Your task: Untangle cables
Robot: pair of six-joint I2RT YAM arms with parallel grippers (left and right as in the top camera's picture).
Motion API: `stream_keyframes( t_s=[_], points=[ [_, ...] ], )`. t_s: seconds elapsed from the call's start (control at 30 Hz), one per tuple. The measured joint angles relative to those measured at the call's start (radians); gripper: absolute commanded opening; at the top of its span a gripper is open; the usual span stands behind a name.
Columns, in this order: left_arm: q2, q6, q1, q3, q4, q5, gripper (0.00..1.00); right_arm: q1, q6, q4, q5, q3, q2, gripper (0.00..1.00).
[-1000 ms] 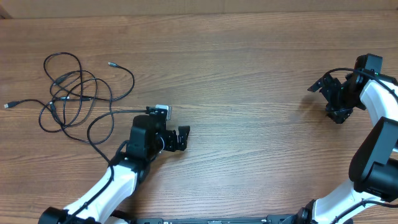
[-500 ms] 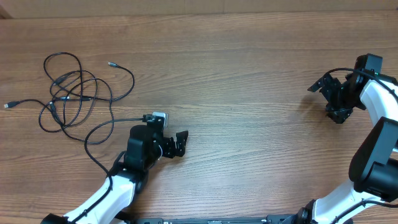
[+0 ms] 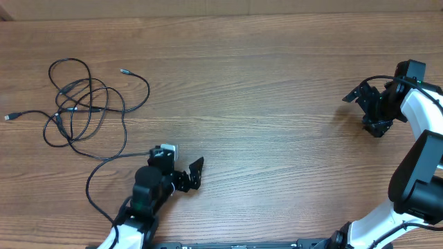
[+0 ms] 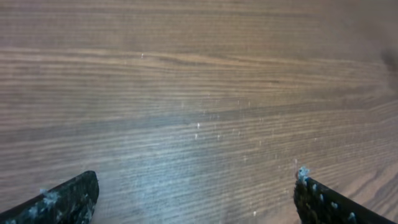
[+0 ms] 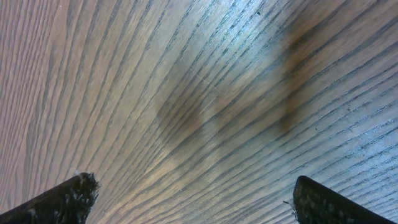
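Moved: my left pincer (image 3: pixel 188 174) has drawn back toward the desk's (image 3: pixel 277 69) near edge, farther from the cables (image 3: pixel 86 107).
Grip: fingers apart, holding nothing.
Other side: my right pincer (image 3: pixel 363 112) unmoved, apart, empty.
Tangle: loose loops, far left.

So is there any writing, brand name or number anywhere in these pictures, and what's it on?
None can be read in any view.
The table and the cables carry no print.
The pale block beside the left gripper is too small to show any marking.
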Motion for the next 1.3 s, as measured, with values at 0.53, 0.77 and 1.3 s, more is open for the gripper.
stream_keyframes(
  t_s=[0.53, 0.77, 1.3],
  points=[
    [-0.476, 0.000, 0.000, -0.003, -0.452, -0.050, 0.99, 0.000, 0.000, 0.001, 0.000, 0.000, 0.000, 1.00],
    [-0.717, 0.001, 0.000, -0.003, -0.548, -0.082, 1.00, 0.000, 0.000, 0.000, 0.000, 0.000, 0.000, 1.00],
    [-0.988, 0.048, 0.000, -0.003, -0.549, -0.090, 1.00, 0.000, 0.000, 0.000, 0.000, 0.000, 0.000, 1.00]
  ],
)
